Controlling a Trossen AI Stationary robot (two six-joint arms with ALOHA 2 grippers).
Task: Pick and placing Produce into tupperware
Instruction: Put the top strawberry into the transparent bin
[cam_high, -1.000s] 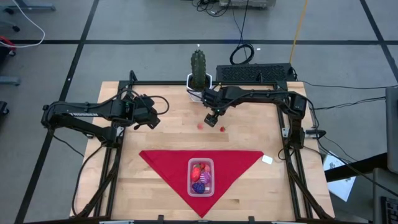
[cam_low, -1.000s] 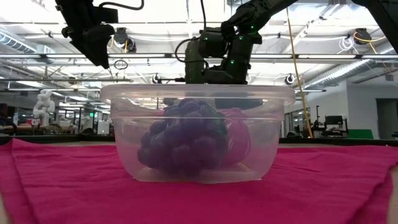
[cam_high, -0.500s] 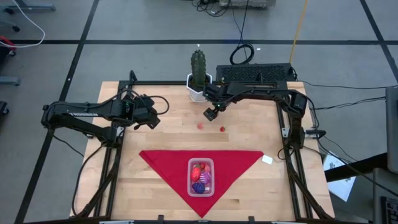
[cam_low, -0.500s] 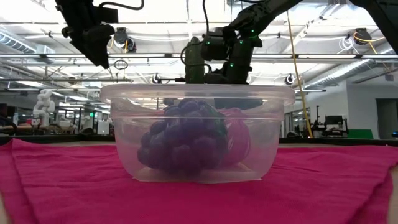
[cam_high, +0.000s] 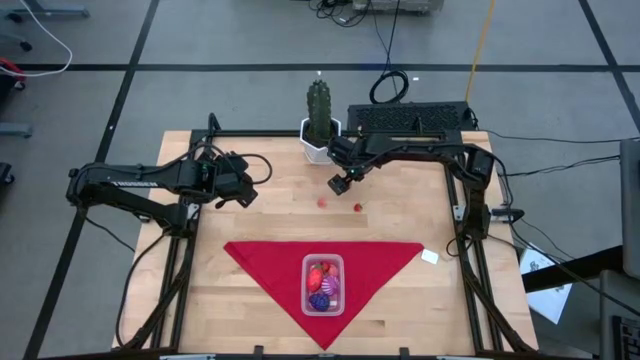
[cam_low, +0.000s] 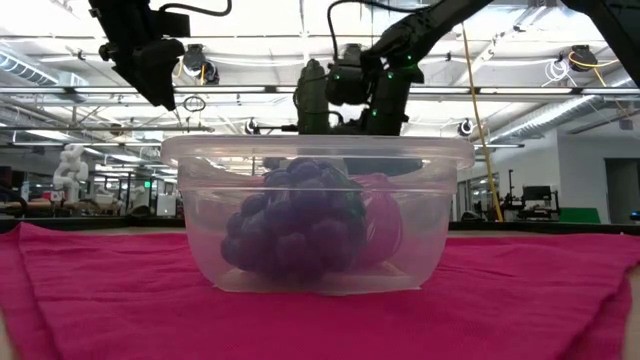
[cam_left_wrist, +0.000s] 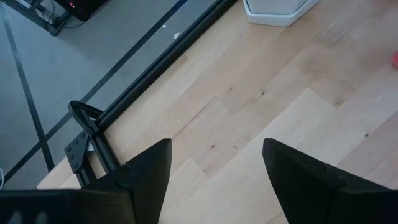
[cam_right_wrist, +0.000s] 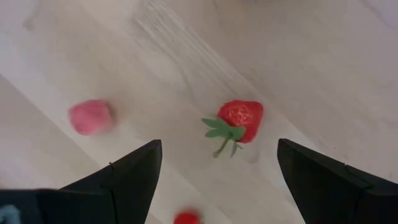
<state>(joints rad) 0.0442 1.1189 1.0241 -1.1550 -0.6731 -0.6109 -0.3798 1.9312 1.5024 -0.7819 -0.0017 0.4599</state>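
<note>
Looking straight down, the tupperware (cam_high: 323, 284) sits on the red cloth (cam_high: 260, 262), already holding several produce pieces, while two small red pieces (cam_high: 322, 202) lie on the bare surface (cam_high: 270, 215) between the tupperware and the cactus (cam_high: 318, 112); the right claw (cam_high: 338, 185) hangs just beyond them, likely lining up a pick. From the low view, a bumpy purple berry sits beside a pink piece in the tupperware. The left wrist view shows the left claw (cam_left_wrist: 214, 168) open and empty, waiting well away. In the right wrist view, a strawberry (cam_right_wrist: 239, 118) lies between the wide-open empty fingers.
</note>
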